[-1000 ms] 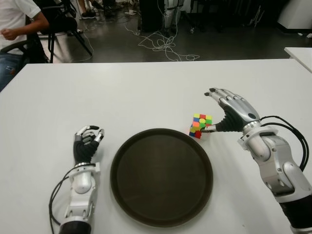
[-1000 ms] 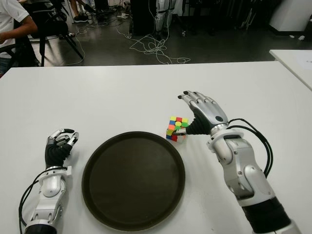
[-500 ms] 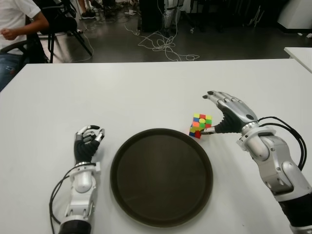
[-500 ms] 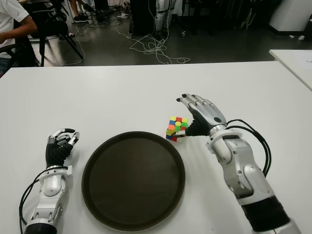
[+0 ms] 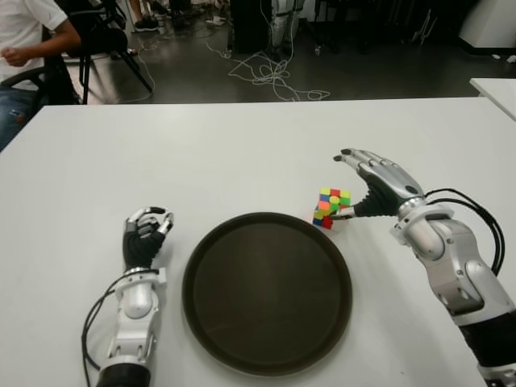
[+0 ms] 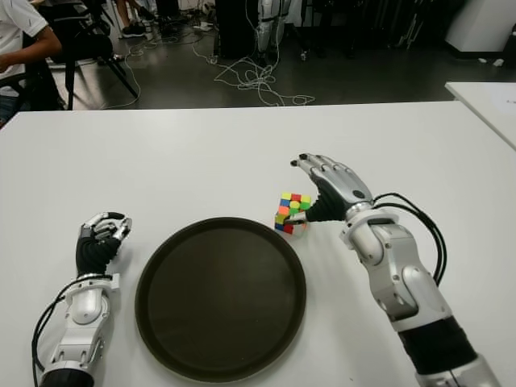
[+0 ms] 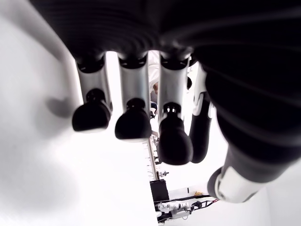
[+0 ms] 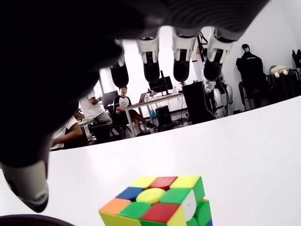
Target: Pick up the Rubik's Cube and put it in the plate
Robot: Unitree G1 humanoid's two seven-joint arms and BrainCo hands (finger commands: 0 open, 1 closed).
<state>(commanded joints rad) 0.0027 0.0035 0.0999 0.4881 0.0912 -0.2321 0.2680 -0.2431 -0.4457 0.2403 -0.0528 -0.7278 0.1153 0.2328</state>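
The Rubik's Cube (image 5: 332, 207) stands on the white table (image 5: 242, 153), just off the far right rim of the round dark plate (image 5: 197, 266). My right hand (image 5: 348, 184) is beside the cube on its right, open. Its fingers (image 5: 363, 161) arch over the cube's right side and the thumb reaches the cube's lower right corner. In the right wrist view the cube (image 8: 157, 205) sits below spread fingertips (image 8: 181, 70), none closed on it. My left hand (image 5: 145, 234) shows left of the plate, fingers curled on nothing.
A person (image 5: 32, 32) sits on a chair beyond the table's far left corner. Cables (image 5: 270, 76) lie on the floor behind the table. Another white table (image 5: 496, 89) juts in at the far right.
My right hand has shifted slightly left, closer to the cube. The cube, the plate and the left hand have not moved.
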